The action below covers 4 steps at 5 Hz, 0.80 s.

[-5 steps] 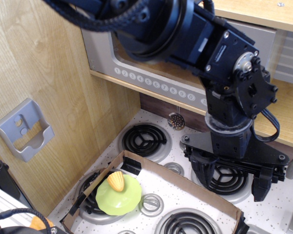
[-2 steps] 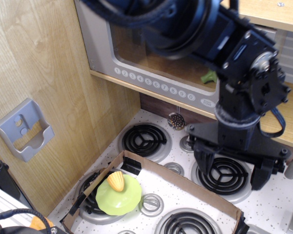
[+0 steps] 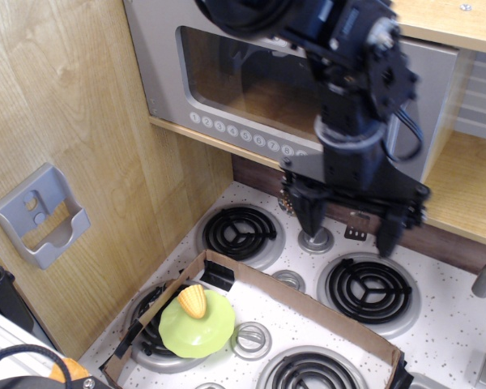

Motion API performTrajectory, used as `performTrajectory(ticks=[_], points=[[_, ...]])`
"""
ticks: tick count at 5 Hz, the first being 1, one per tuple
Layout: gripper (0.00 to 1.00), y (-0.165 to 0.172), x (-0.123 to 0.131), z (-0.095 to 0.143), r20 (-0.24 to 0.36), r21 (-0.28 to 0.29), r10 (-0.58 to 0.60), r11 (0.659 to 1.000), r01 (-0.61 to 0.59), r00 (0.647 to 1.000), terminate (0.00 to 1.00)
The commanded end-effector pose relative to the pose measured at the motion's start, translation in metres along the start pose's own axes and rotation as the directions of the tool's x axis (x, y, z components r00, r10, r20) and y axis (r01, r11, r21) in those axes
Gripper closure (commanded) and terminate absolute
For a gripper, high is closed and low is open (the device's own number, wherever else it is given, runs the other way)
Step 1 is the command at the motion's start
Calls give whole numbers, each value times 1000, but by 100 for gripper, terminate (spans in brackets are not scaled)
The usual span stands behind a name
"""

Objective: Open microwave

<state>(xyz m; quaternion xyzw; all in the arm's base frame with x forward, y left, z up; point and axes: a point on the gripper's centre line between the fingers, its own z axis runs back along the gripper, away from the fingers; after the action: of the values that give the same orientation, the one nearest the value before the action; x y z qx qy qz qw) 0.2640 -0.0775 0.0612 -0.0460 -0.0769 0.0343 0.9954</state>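
The grey toy microwave sits on a wooden shelf at the top, with a clear window door and a row of round white number buttons beneath it. Its door looks shut. The black arm covers the right part of the door, so the handle and clock display are hidden. My gripper hangs just below the microwave's lower right edge, above the stove top. It points down with its fingers spread wide apart, and it is empty.
A grey holder is fixed to the wooden wall on the left. A cardboard box on the stove holds a green plate with corn. Black coil burners lie below the gripper.
The arm has swung left, away from the right burner and toward the microwave front. The gripper stays open. The window is now more exposed.
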Motion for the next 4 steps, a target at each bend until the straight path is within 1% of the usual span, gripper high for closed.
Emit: performTrajectory(ticks=[1,2,3,4], points=[[0,2,36,20,37,-13,-51,999,51,998,0],[0,-3,50,32,41,-10,-84,996,84,996,0],[0,-10,56,39,98,13,-92,996,91,991,0],[0,-15,61,45,143,38,-76,997,71,987,0]])
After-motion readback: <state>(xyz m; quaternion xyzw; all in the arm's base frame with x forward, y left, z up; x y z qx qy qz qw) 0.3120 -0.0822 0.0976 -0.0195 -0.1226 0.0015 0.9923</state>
